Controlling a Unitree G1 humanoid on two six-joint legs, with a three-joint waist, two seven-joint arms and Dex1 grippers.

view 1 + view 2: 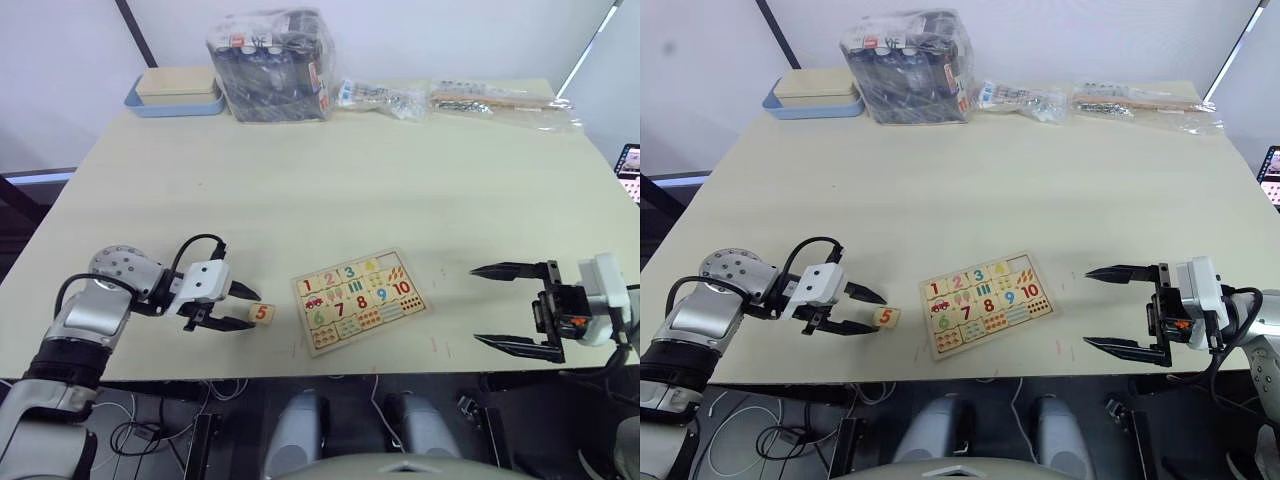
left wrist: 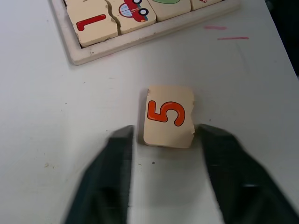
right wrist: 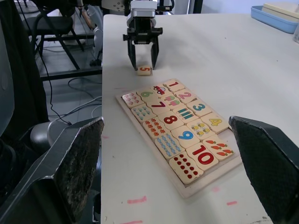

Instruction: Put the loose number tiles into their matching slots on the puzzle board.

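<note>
Straddling the small square light-wood tile printed with an orange 5 point(image 2: 168, 122), the left gripper point(image 1: 238, 307) lies low over the pale tabletop point(image 1: 300, 170) near its front edge, towards the front-left corner. Its two black fingers point(image 2: 114, 179) stand apart, one on each side of the tile. The left wrist view shows one finger just short of the tile's side and the other at or almost at the opposite side; no firm clamp is evident. The tile lies flat on the tabletop, between the fingertips, so the grip calls only for closing.

The flat rectangular light-wood puzzle board with raised rim point(image 1: 361, 301) lies skewed near the middle of the front edge, close beside the tile on the side away from the left arm. The left arm is the nearer one. The right gripper point(image 1: 512, 308) hovers by the front-right part of the tabletop, fingers wide apart and empty, well apart from the board.

The right wrist view shows what the head views leave small: numerals 1 to 4 seated in the board's far row, with one vacant slot point(image 3: 228, 134) at the corner past the 4, judged to be the destination.
</note>
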